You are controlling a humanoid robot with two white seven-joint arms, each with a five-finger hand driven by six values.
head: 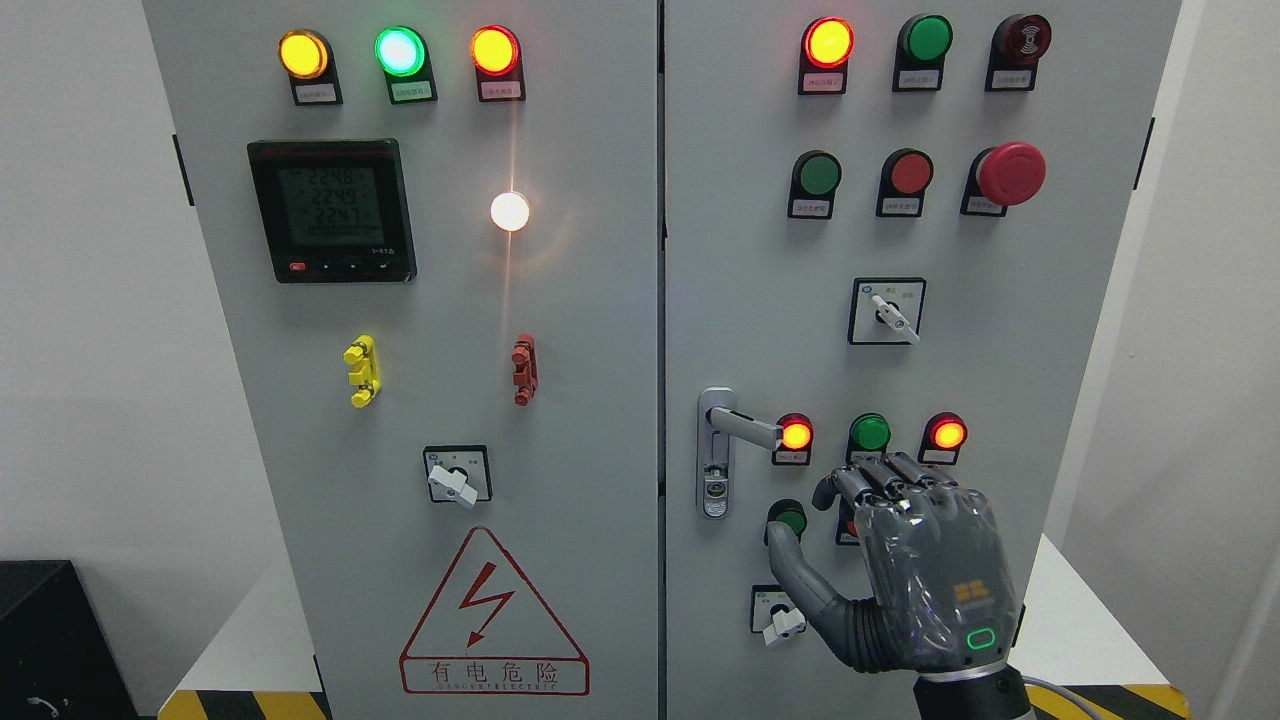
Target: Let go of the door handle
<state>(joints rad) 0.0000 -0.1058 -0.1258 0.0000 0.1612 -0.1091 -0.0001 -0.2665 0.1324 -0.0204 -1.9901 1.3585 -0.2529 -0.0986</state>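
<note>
One robot hand [915, 560], the right one, hangs in front of the right door [1080, 330] of a grey electrical cabinet, its arm rising from the bottom edge right of the middle. The dark fingers [885, 478] are half curled and hold nothing, and the thumb [795, 570] points up to the left, its tip partly covering a green button. The silver door handle [735, 435] sits up and to the left of the hand, near the door's left edge; its lever sticks out to the right, and a clear gap lies between it and the fingertips. Just right of the lever's tip glows a red lamp [796, 434], with a green button [869, 433] and a second red lamp [947, 433] in the same row above the knuckles. The green button [790, 518] at the thumb's tip shows between thumb and forefinger, and a white rotary switch [782, 622] lies just left of the wrist. Higher on this door sit another rotary switch [888, 312] and a big red emergency stop [1010, 173]. The left door [600, 400] carries a digital meter [332, 210], three lit lamps along the top, a yellow clip [361, 371], a red clip [523, 369] and a triangular shock-warning sign [492, 615]. The cabinet stands on a white surface [1080, 620] edged with black and yellow stripes. No left hand appears.
</note>
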